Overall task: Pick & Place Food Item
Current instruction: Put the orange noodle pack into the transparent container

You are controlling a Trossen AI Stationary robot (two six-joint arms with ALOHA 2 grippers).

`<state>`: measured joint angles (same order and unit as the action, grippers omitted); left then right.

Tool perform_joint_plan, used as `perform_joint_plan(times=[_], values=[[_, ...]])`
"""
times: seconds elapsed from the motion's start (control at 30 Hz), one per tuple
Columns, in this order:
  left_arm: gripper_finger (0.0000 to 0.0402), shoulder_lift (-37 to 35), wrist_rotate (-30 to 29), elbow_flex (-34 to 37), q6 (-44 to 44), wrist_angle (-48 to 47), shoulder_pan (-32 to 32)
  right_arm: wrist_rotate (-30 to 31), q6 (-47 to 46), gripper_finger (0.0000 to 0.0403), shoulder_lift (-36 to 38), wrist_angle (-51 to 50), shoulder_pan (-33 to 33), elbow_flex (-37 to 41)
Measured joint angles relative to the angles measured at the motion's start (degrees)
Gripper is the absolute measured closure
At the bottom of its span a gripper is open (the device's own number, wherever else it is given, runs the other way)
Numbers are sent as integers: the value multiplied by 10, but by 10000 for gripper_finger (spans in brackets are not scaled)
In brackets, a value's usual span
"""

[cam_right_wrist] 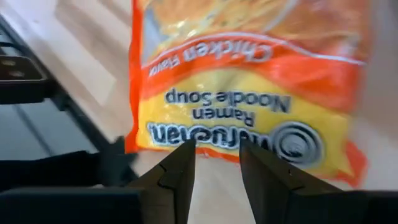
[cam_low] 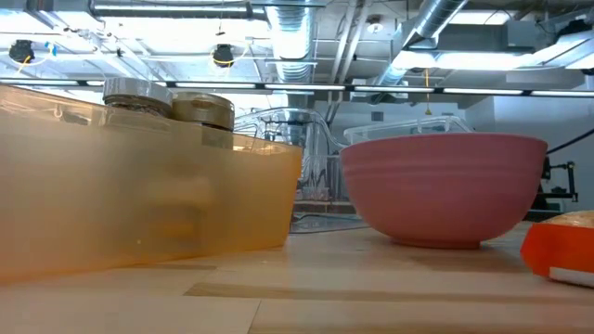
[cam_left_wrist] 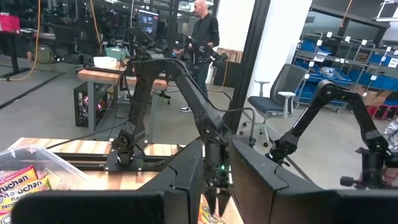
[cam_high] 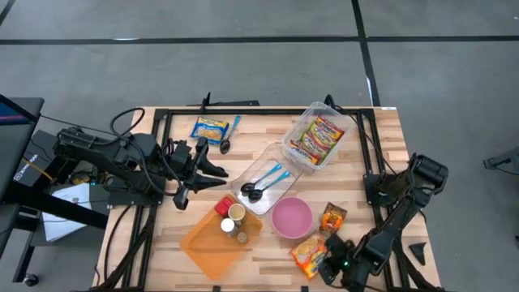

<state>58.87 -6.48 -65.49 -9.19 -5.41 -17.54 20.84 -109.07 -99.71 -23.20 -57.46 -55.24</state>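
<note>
The wooden table is carrying everything: an orange bin near the front with jars in it, a clear container holding noodle packets at the far right, a clear tray with spoons in the middle, and a pink bowl just right of the bin.

The task's thing looks to be the orange ramen packet, lying flat on the wood at the near right of the table, just right of and nearer than the pink bowl. A smaller orange packet is lying just beyond it.

The packet is likely handling as a light thing: crinkly, slippery film around a brittle noodle block. Squeezing hard risks cracking the noodles, and a flat-lying packet offers little to pinch. The sealed edge or a corner seems the best place to take hold, since the film there is thin enough to fit between the fingers.

The right gripper is hovering right at the packet's near edge, its fingers standing slightly apart with nothing between them; the edge is sitting just ahead of the fingertips.

The left gripper is waiting at the table's left, raised, fingers parted a little and holding nothing.
</note>
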Motion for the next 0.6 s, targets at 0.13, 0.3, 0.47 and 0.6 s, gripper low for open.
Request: perform_joint_plan(times=[0.13,0.3,0.47,0.6], values=[[325,0,0,0,0,4,0,-3,23,281,39,-102,0,0],[325,0,-8,0,0,4,0,1,15,281,86,-215,-1,0],[325,0,-9,0,-3,5,0,33,-67,281,108,-187,-11,0],[325,0,-9,0,-4,6,0,-15,-109,281,75,-63,-18,0]])
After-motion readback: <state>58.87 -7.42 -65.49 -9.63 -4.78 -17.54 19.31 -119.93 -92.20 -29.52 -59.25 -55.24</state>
